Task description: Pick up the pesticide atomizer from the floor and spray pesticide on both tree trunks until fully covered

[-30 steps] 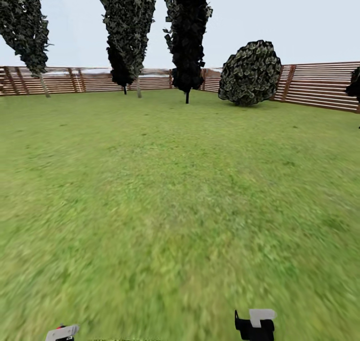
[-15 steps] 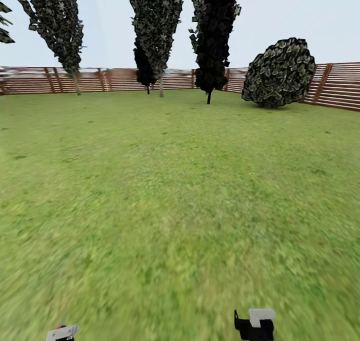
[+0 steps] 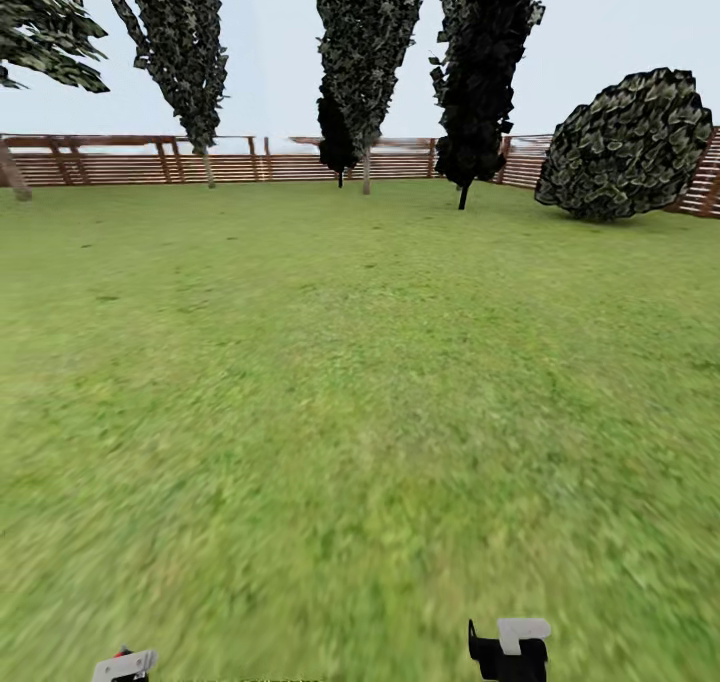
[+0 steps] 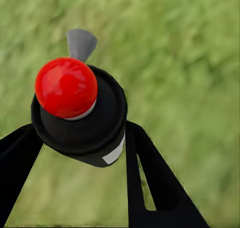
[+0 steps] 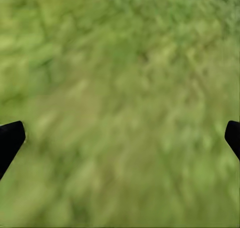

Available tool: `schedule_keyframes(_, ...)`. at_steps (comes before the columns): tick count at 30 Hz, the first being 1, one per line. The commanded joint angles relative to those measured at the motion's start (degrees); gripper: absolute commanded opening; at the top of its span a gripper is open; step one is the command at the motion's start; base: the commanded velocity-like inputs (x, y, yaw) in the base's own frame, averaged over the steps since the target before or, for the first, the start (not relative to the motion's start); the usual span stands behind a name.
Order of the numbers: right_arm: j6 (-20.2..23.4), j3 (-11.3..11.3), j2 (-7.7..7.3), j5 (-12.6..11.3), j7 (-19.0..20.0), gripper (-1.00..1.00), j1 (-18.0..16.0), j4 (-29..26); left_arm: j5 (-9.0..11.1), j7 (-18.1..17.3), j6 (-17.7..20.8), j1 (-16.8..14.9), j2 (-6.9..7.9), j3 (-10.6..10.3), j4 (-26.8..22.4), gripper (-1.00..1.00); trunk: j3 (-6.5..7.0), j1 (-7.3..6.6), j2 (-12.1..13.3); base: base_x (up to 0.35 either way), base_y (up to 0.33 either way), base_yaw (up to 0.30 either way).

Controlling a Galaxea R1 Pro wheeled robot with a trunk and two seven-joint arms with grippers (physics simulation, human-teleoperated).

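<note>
The spray bottle (image 4: 80, 112) sits between the two dark fingers of the left gripper (image 4: 80, 143), pinched around its black body with the red tip pointing toward the camera and a small grey nozzle sticking out beside it. It looks light, rigid and smooth (probably a little slippery), so a hold low on the body, clear of the red tip, seems the sensible one, and that is how it is held. In the head view the left gripper (image 3: 124, 665) shows at the lower edge. The right gripper (image 3: 508, 650) holds nothing; its fingertips (image 5: 11, 138) stand wide apart over blurred grass. Ahead lies the lawn (image 3: 360, 392), then dark cone-shaped trees (image 3: 370, 52), a round bush (image 3: 628, 144) and the slatted fence (image 3: 130, 162)
</note>
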Motion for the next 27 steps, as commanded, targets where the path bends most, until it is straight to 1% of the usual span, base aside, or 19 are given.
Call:
schedule_keyframes(1,0.0,0.0,0.0,0.0,0.0,1.0,0.0,0.0,0.0,0.0,0.0,0.0,0.0,0.0,0.0,-1.0,0.0,0.0,0.0,0.0,0.0,0.279)
schedule_keyframes(10,0.0,0.0,-0.04,-0.1,0.0,1.0,0.0,-0.1,-0.1,0.0,0.0,0.0,-0.04,0.0,0.0,-1.0,-0.13,0.0,0.0,0.0,0.0,0.279)
schedule_keyframes(13,0.0,0.0,-0.08,-0.1,0.0,1.0,0.0,-0.1,-0.7,-0.1,0.1,0.0,-0.13,-0.1,0.0,-1.0,-0.21,0.0,0.0,0.0,0.0,0.279)
schedule_keyframes(15,0.0,0.0,-0.09,-0.1,0.0,1.0,0.0,-0.1,-1.0,-0.1,0.1,0.0,-0.87,-0.2,0.0,-1.0,-0.27,0.0,0.0,0.0,0.0,0.279)
schedule_keyframes(21,0.0,0.0,-0.09,0.0,0.0,1.0,0.0,-0.1,-0.8,-0.2,0.1,0.0,-1.74,-0.3,0.1,-1.0,-0.47,0.0,0.0,0.0,0.0,0.279)
schedule_keyframes(27,0.0,0.0,-0.01,0.2,0.1,1.0,0.0,-0.1,-0.2,-0.1,0.0,0.0,-1.77,-0.2,0.1,-1.0,-0.67,0.0,0.0,0.0,0.0,0.279)
